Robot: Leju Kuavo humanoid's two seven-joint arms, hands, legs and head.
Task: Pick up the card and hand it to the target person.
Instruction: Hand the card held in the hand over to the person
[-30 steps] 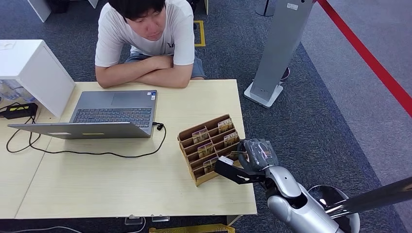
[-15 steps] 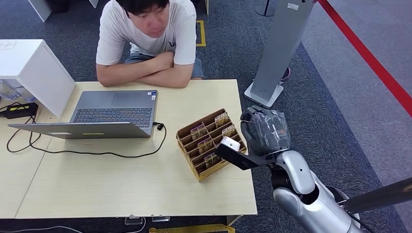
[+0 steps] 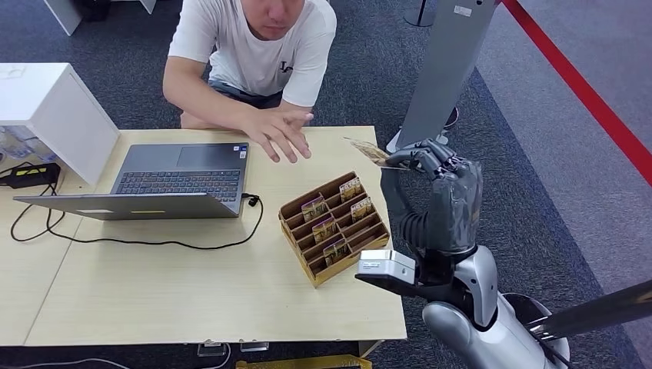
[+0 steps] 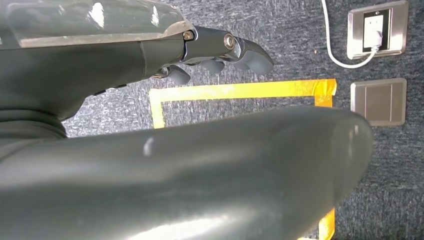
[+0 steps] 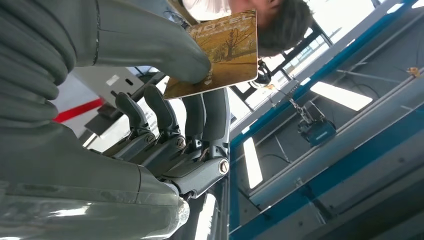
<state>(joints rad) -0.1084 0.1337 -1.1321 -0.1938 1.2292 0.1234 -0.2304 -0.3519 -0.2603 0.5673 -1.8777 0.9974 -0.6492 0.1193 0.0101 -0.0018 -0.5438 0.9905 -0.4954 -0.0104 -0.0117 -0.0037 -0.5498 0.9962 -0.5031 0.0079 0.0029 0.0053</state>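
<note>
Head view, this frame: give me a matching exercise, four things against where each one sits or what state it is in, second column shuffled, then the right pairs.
Things:
1. card
2. laptop
3. card rack
4. person's hand

Places or states:
A. on the table, slots holding more cards
B. pinched in the right hand, raised above the table's far edge
C. open, on the left part of the table
D. fingers spread, stretched out over the table

Pairs: 1-B, 2-C, 3-A, 4-D
</note>
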